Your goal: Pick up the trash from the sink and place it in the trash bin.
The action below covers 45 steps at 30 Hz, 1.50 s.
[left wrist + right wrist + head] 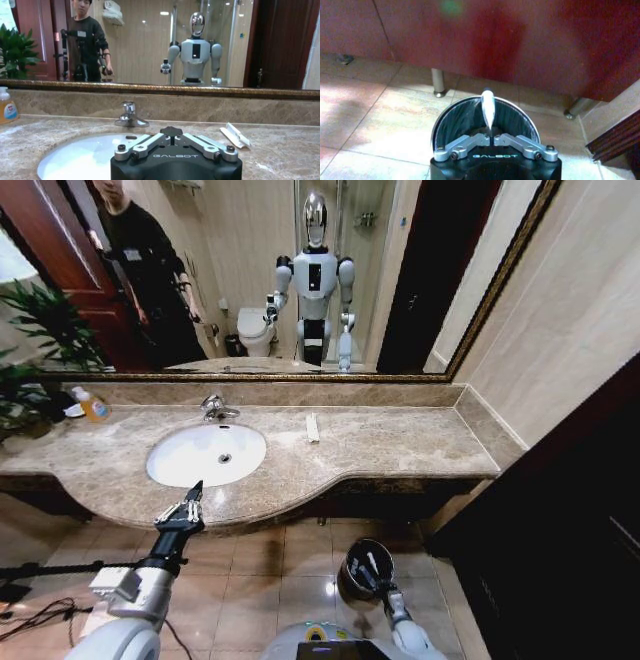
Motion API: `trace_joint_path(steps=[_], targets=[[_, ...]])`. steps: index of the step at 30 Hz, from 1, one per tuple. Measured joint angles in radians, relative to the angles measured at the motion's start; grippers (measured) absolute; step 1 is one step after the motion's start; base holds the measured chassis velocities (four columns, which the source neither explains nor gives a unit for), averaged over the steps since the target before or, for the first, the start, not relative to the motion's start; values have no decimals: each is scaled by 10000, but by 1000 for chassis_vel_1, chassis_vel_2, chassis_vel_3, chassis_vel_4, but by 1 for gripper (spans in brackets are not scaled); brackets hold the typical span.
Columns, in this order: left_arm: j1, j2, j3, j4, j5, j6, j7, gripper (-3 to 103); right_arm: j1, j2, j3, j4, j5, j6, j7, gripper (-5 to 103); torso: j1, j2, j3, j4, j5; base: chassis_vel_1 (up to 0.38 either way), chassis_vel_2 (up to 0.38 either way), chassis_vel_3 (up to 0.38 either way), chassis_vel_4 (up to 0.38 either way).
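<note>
The white oval sink (180, 465) sits in the beige marble counter, its basin (75, 159) showing bare white around the drain. My left gripper (196, 490) hovers over the basin's front rim, shut and holding nothing; it is seen from behind as the left gripper (171, 132). My right gripper (493, 135) is down by the floor, shut on a slim white tube (487, 107), a piece of trash. The tube points out over the open mouth of the round dark trash bin (451, 120). From the head, the right gripper (373, 564) is over the trash bin (347, 578).
A flat white packet (312, 427) (235, 135) lies on the counter right of the chrome faucet (213, 408) (129, 114). A yellow-orange bottle (93, 407) (6, 107) stands at the far left. A dark cabinet (570, 510) closes the right side. Cables lie on the floor (40, 615).
</note>
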<state>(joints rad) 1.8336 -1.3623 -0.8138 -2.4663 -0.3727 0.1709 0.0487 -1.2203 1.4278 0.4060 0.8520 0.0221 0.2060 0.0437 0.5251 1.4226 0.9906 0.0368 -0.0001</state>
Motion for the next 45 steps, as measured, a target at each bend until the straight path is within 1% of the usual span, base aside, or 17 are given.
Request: trace_joint_path(steps=[7, 10, 11, 14, 16, 18, 19, 22, 23, 26, 29, 30, 31, 33, 39, 42, 45], targets=[[0, 0, 0, 0, 0, 0, 0, 0, 410, 57, 28, -565, -346, -1, 301, -2, 0, 0, 0, 0, 0, 0, 0, 0, 0], [0, 0, 0, 0, 0, 0, 0, 0, 471, 58, 32, -674, -439, 20, 446, 14, 0, 0, 0, 0, 1, 0, 0, 0, 0], [0, 0, 0, 0, 0, 0, 0, 0, 471, 58, 32, -674, -439, 20, 446, 14, 0, 0, 0, 0, 1, 0, 0, 0, 0], [0, 0, 0, 0, 0, 0, 0, 0, 463, 41, 32, -604, -492, -6, 548, 30, 0, 0, 0, 0, 1, 0, 0, 0, 0], [0, 0, 0, 0, 0, 0, 0, 0, 461, 36, 33, -563, -519, -13, 582, 30, 0, 0, 0, 0, 0, 0, 0, 0, 0], [1, 0, 0, 0, 0, 0, 0, 0, 456, 34, 33, -486, -570, -13, 658, 41, 0, 0, 0, 0, 1, 0, 0, 0, 0], [1, 0, 0, 0, 0, 0, 0, 0, 456, 34, 33, -486, -570, -13, 658, 41, 0, 0, 0, 0, 1, 0, 0, 0, 0], [0, 0, 0, 0, 0, 0, 0, 0, 382, 20, 33, -315, -580, -71, 709, 57, 0, 0, 0, 0, 2, 0, 0, 0, 0], [0, 0, 0, 0, 0, 0, 0, 0, 382, 20, 33, -315, -580, -71, 709, 57, 0, 0, 0, 0, 2, 0, 0, 0, 0], [0, 0, 0, 0, 0, 0, 0, 0, 303, -3, 33, -191, -581, -127, 718, 73, 0, 0, 0, 0, 2, 0, 0, 0, 0], [1, 0, 0, 0, 0, 0, 0, 0, 250, -7, 27, -94, -581, -197, 741, 79, 0, 0, 0, 0, 1, 0, 0, 0, 0], [0, 0, 0, 0, 0, 0, 0, 0, 217, -7, 19, -38, -582, -255, 767, 90, 0, 0, 0, 0, 1, 0, 0, 0, 0], [0, 0, 0, 0, 0, 0, 0, 0, 217, -7, 19, -38, -582, -255, 767, 90, 0, 0, 0, 0, 1, 0, 0, 0, 0], [0, 0, 0, 0, 0, 0, 0, 0, 180, 1, 13, 2, -662, -304, 839, 99, 0, 0, 0, 0, 1, 0, 0, 0, 0], [0, -1, 0, 0, 0, 0, 0, 0, -24, -22, 8, 216, -618, -319, 888, 100, 0, 0, 0, 0, 3, 0, 0, 0, 0], [0, 0, 0, 0, 0, 0, 0, 0, -211, -182, -36, 413, -501, -314, 904, 100, 0, 0, 0, 0, 4, 0, 0, 0, 0], [0, -1, 0, 0, 0, 0, 0, 0, -571, -592, -76, 1045, -299, -358, 925, 100, 0, 0, 0, 0, 3, 0, 0, 0, 0]])
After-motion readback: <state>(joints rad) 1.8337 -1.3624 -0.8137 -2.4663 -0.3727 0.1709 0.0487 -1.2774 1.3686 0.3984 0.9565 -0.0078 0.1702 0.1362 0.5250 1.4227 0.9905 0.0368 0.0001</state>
